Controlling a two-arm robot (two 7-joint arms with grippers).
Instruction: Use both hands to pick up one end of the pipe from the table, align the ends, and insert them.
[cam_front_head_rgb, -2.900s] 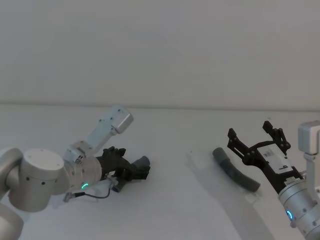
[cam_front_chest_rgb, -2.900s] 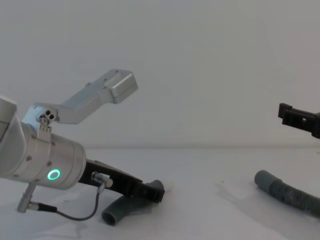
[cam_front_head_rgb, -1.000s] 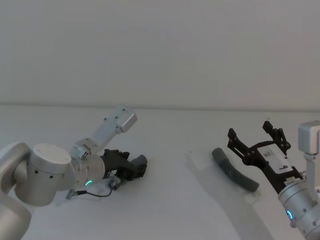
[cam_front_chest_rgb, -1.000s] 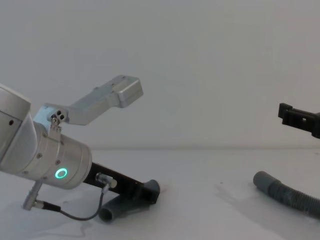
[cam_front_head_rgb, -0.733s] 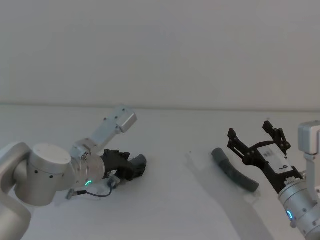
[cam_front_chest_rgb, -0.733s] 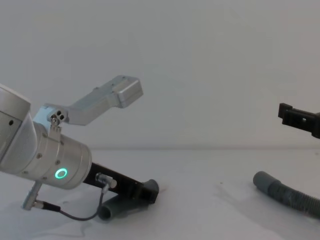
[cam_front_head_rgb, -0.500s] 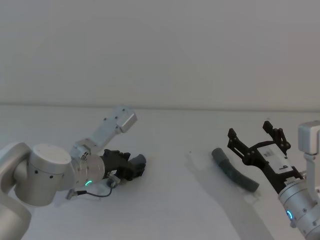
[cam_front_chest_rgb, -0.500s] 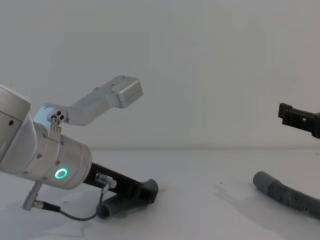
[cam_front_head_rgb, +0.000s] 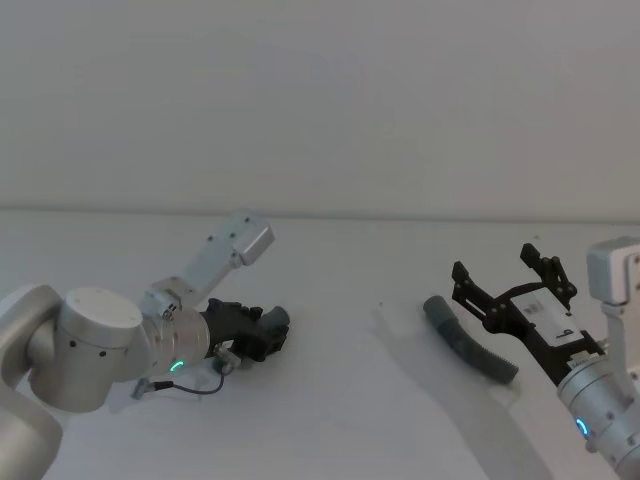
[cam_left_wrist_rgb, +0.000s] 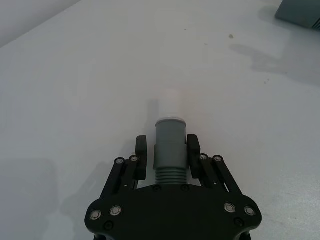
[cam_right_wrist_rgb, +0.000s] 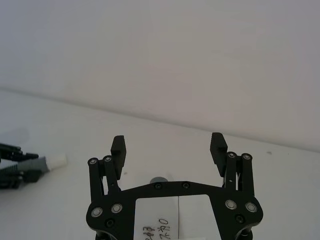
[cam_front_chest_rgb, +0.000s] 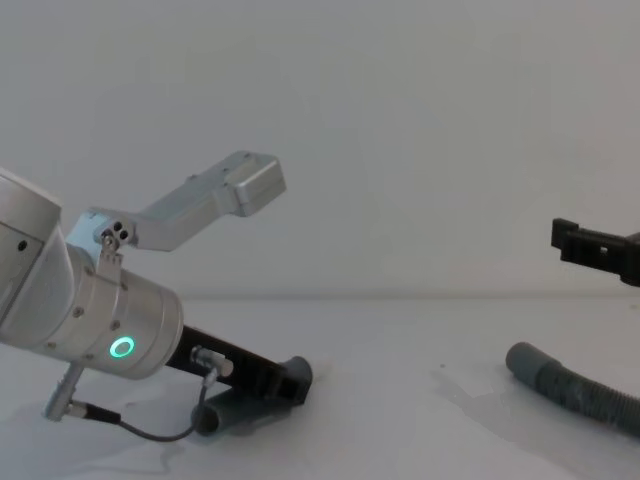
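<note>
Jaws of the left gripper (cam_left_wrist_rgb: 167, 148) clamp the short tube (cam_left_wrist_rgb: 170, 134) near its ribbed end, low against the white bench (cam_front_head_rgb: 350, 410), well to the left of the corrugated hose (cam_front_head_rgb: 472, 352); the hose lies flat on the bench, smooth cuff (cam_front_head_rgb: 436, 304) at its left end; the right gripper (cam_front_head_rgb: 500, 270) hovers well above the hose, jaws spread wide.

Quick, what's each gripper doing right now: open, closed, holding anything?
Left gripper: closed on the short tube, low at the table.
Right gripper: open, holding nothing, above the corrugated hose.
</note>
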